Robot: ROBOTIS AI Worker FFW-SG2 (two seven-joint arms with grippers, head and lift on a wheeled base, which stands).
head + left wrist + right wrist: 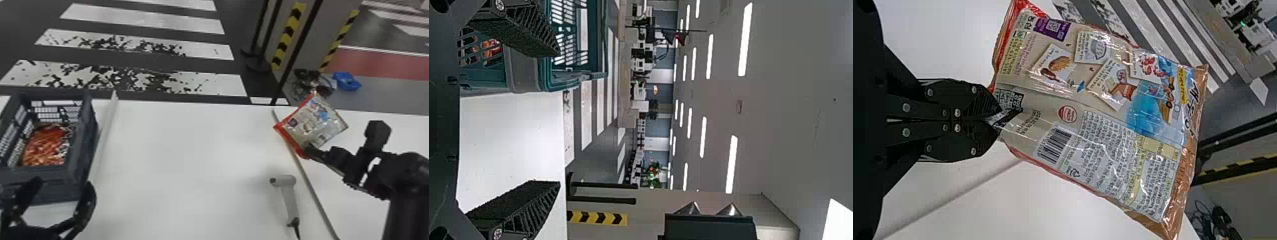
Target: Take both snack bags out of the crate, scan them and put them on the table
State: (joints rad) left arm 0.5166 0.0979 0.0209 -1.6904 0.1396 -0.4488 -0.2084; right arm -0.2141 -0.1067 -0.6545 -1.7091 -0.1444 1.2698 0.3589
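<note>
Red-trimmed snack bag (1103,95) pinched at its margin by right tool (998,119), near far edge of surface (191,143), presumably to put it down. Second bag (48,146) in crate (85,150), farther left; left tool (63,185) spread beside crate.

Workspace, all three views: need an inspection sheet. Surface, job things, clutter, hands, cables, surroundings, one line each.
Surface: white table, with a thin strip running along its right part.
Job's things: crate on the table at left, one snack bag inside; second bag held up at right, barcode uncovered; scanner left of the strip.
Clutter: blue item on the floor beyond the table.
Hands: left hand open near the crate; right hand shut on the second bag.
Cables: scanner cable at its handle end; dark cable heap on the floor.
Surroundings: white-striped floor, pillar with yellow-black tape.
</note>
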